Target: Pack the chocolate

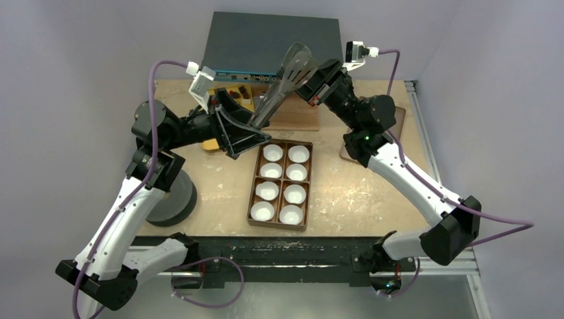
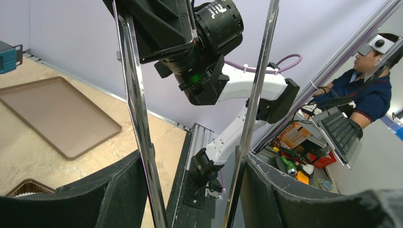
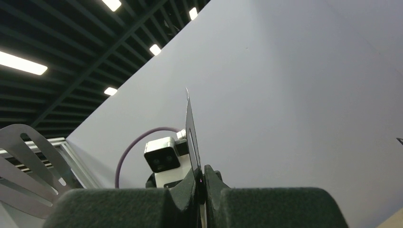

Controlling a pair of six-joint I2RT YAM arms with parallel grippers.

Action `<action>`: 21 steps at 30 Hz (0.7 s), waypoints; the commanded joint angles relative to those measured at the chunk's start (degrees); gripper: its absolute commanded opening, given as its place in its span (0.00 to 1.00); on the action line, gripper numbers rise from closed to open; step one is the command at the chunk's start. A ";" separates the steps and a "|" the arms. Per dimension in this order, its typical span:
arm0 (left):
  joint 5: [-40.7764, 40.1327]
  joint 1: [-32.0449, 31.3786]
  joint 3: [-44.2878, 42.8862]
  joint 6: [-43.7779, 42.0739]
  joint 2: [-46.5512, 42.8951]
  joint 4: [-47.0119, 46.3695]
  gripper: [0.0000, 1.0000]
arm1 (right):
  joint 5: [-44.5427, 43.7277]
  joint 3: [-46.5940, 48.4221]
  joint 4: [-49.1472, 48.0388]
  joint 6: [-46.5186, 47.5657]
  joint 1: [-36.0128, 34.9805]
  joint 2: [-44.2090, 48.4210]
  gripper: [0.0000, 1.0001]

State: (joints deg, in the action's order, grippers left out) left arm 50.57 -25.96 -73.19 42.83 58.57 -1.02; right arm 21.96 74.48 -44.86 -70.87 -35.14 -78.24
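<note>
Metal tongs [image 1: 287, 76] hang in the air between both grippers, above the back of the table. My left gripper [image 1: 247, 130] is part open around them near the hinge end; in the left wrist view both tong arms [image 2: 139, 104] run between its fingers [image 2: 121, 190]. My right gripper [image 1: 318, 80] is shut on one thin tong blade [image 3: 192, 133]; the other slotted blade [image 3: 23, 161] shows at the left of the right wrist view. The chocolate [image 1: 244, 91] lies as small dark pieces on a yellow tray behind the left arm, mostly hidden. The brown four-compartment box [image 1: 251, 193] holds white paper cups [image 1: 273, 152].
The flat brown lid [image 2: 57, 118] lies at the table's right, under my right arm [image 1: 400, 123]. A brown board [image 1: 296, 114] lies behind the box. A grey case [image 1: 273, 40] stands at the back. A dark round tub [image 1: 176, 203] stands at the left. A seated person [image 2: 370, 90] is beyond the table.
</note>
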 commanded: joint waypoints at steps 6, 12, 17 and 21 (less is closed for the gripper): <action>0.06 -0.06 -0.69 1.81 -0.47 -1.55 0.54 | -0.02 1.62 -6.61 -1.69 0.33 0.19 0.00; 0.45 -0.02 -1.51 1.44 -0.03 0.50 0.45 | 0.98 1.55 -5.81 -0.33 0.36 0.13 0.00; -0.16 0.05 -2.04 0.05 -0.06 4.83 0.38 | 0.54 2.24 -0.18 3.00 0.33 1.05 0.17; -2.96 0.03 -3.00 -3.77 -0.72 11.09 0.38 | -2.68 3.63 12.29 9.13 0.27 3.10 0.70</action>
State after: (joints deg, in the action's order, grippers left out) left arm 50.15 -25.93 -73.41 42.81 58.74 4.67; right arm 23.03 74.61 -43.31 -68.58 -34.92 -78.32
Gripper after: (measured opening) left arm 0.389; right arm 0.521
